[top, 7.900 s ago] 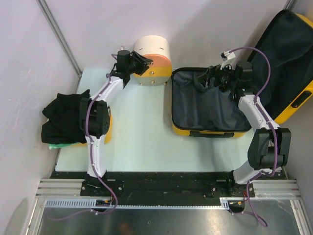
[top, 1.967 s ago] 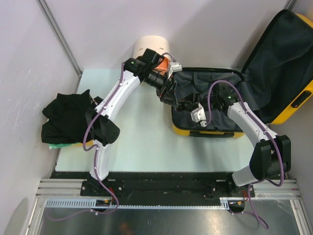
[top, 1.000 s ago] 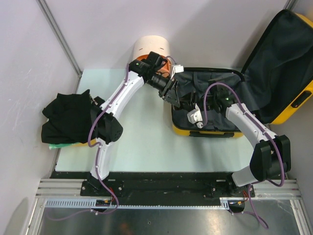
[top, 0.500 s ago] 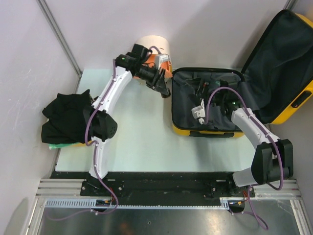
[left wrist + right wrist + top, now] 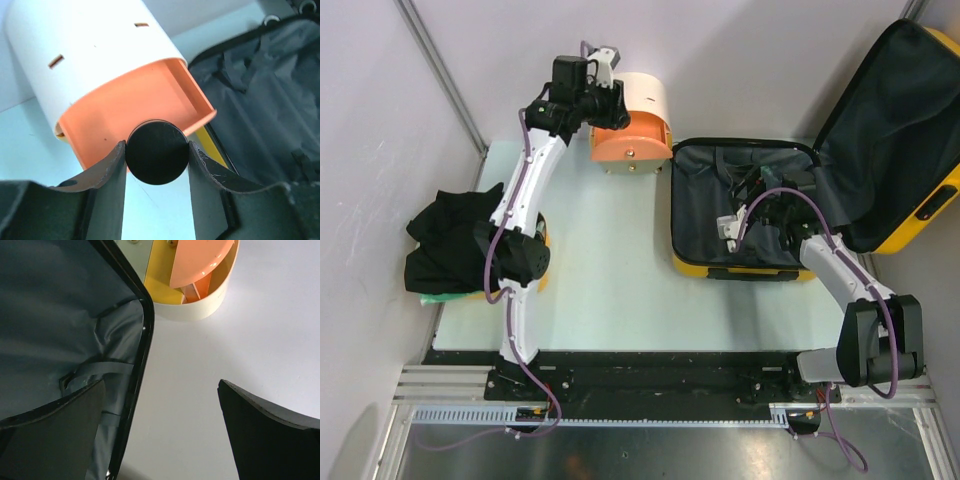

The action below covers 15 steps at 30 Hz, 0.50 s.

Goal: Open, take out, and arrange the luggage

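The yellow luggage (image 5: 692, 265) lies open on the right of the table, its dark lining (image 5: 720, 225) showing and its lid (image 5: 900, 130) leaning back at the far right. My left gripper (image 5: 156, 147) is shut on a black round object (image 5: 157, 162). It holds this in front of the orange face of the cream-and-orange cylindrical container (image 5: 100, 60), left of the luggage lining (image 5: 260, 100). In the top view that gripper (image 5: 607, 105) is at the container's left side. My right gripper (image 5: 161, 385) is open and empty over the luggage's far left rim (image 5: 145, 335); it sits inside the open shell (image 5: 752, 192).
The cream-and-orange container (image 5: 635, 120) stands at the far edge, just left of the luggage, and shows in the right wrist view (image 5: 200, 285). A pile of black clothes (image 5: 450, 245) lies at the table's left edge over a yellow tub (image 5: 540, 265). Walls close the left and far sides.
My left gripper has risen and turned at the cream-and-orange container, holding the black round object. The right gripper has shifted slightly inside the luggage.
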### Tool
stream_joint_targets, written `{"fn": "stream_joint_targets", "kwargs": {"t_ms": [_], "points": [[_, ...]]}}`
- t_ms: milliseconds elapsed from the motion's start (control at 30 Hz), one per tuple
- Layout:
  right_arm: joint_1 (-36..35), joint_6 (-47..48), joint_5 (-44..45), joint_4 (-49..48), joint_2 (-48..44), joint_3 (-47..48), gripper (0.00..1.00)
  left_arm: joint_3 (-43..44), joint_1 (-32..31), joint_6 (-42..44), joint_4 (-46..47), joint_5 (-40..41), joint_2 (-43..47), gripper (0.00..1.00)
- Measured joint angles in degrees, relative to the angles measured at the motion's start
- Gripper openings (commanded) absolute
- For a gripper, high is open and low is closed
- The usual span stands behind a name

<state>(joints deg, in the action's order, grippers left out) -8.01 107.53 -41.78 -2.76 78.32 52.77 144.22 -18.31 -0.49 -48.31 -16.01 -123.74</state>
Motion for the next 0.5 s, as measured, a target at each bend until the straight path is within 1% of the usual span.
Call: {"fn": "stream_joint_targets", "kwargs": {"t_ms": [100,233,367,500], "points": [[0.00,-0.96,1.40,0.00,-0.79,-0.44,1.00,0.00,0.00,-2.36,3.54,3.74,-0.02,0.00],[0.00,-1.66,2.67,-0.11,-0.90,-0.44,1.00,0.00,0.00,-4.57,6.47,5.97,-0.92,0.00],[0.04,-2.40,3.76,-0.13,-0.90,-0.44,1.00,-0.02,0.00,-6.12,7.26,7.45,-2.91,0.01],[0.11,-2.56,4.07,-0.15,-0.87,-0.44,1.00,-0.02,0.00,-7.10,7.37,8.44,-4.83,0.04]]}}
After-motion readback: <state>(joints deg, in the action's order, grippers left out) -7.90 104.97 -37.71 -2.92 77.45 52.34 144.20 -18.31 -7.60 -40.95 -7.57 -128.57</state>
